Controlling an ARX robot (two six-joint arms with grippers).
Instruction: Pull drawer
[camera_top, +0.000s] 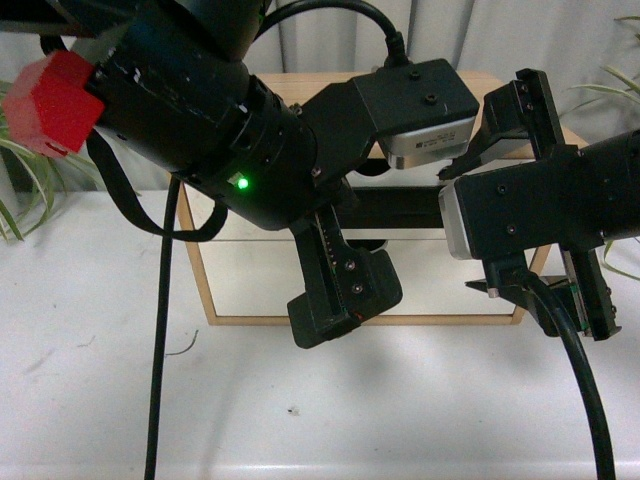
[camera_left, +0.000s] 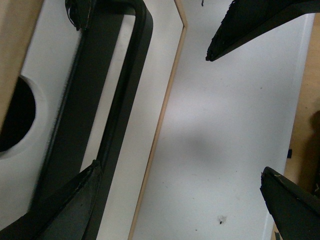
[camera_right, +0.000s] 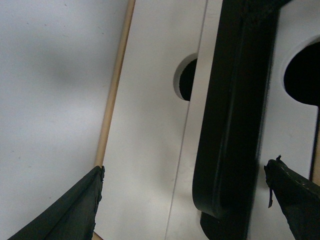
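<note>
White drawer mostly hidden behind arms, black handle framed by spread right hand, left hand also apart.

The setting is an indoor robot test station, lab-type rather than domestic. A plain white table carries only a small wood-framed cabinet, set before a pale curtain that closes off the background. Black robot arms with an exposed cable, a lit green status light and a red block fixed to one link indicate test equipment; leafy plants at the table sides are the only decoration.
</note>
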